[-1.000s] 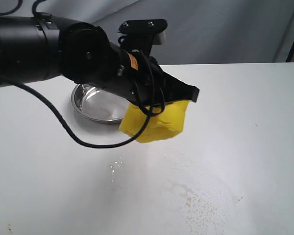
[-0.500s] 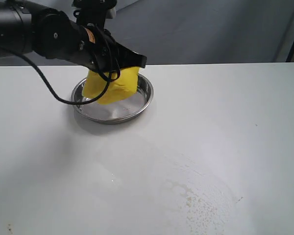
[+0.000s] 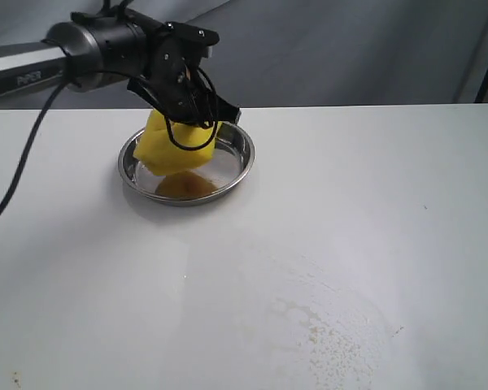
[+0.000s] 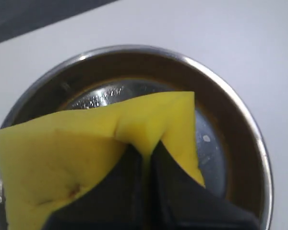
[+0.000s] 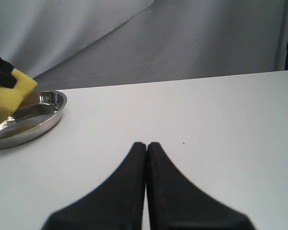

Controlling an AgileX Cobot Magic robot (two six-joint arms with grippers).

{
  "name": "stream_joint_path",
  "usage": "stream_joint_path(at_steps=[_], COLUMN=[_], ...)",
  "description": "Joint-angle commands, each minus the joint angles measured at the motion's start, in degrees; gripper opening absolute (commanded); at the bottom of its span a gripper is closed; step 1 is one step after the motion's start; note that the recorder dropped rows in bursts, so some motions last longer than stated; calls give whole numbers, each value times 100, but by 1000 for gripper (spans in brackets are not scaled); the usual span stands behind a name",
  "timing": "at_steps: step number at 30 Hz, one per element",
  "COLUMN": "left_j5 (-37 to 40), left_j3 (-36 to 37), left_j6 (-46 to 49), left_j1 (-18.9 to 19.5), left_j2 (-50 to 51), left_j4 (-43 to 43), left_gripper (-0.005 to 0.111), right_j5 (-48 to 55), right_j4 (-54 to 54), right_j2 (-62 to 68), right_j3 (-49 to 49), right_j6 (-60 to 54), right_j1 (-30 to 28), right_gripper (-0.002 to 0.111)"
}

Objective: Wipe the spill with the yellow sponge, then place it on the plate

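The yellow sponge (image 3: 172, 148) hangs folded just over the steel plate (image 3: 237, 166) at the back left of the table, pinched by my left gripper (image 3: 197, 122), which is shut on it. In the left wrist view the sponge (image 4: 86, 143) is creased where the left gripper (image 4: 145, 151) squeezes it, with the plate's rim (image 4: 240, 129) ringing it below. A yellow reflection shows in the plate's bottom. No amber drop is visible; only a pale watery smear (image 3: 333, 325) lies front right. My right gripper (image 5: 146, 144) is shut and empty over bare table, out of the exterior view.
The white table (image 3: 390, 187) stretches to the right of the plate. From the right wrist view the plate (image 5: 48, 112) and the sponge (image 5: 9, 88) sit far off to one side. A grey backdrop hangs behind the table.
My left arm has carried the sponge from above the smeared middle of the table back and left to the plate, and lowered it toward the dish.
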Motion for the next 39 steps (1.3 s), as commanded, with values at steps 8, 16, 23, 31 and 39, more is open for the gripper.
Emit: stream_joint_path(at_steps=[8,16,23,31,39], left_j5=[321,654,895,2255,3004], left_j3=[-375,-375,-375,-375,69], left_j6=[9,-234,-162,-140,-448], left_j1=[-3,-3,-17,-17,28], left_j2=[384,242,-358,-1022,-1655], left_j4=[-40,-287,-1000,-1357,-565], left_gripper=[33,58,63,9,0], right_j5=[-121,-119,-119,-119,-119], right_j4=[-43,-111,-462,-1309,-1309], right_j2=[-26,-26,-26,-26,-26], right_j3=[20,20,20,20,20], right_j6=[32,32,32,32,32], right_j1=[-9,-9,-9,-9,-9], right_gripper=[0,0,0,0,0])
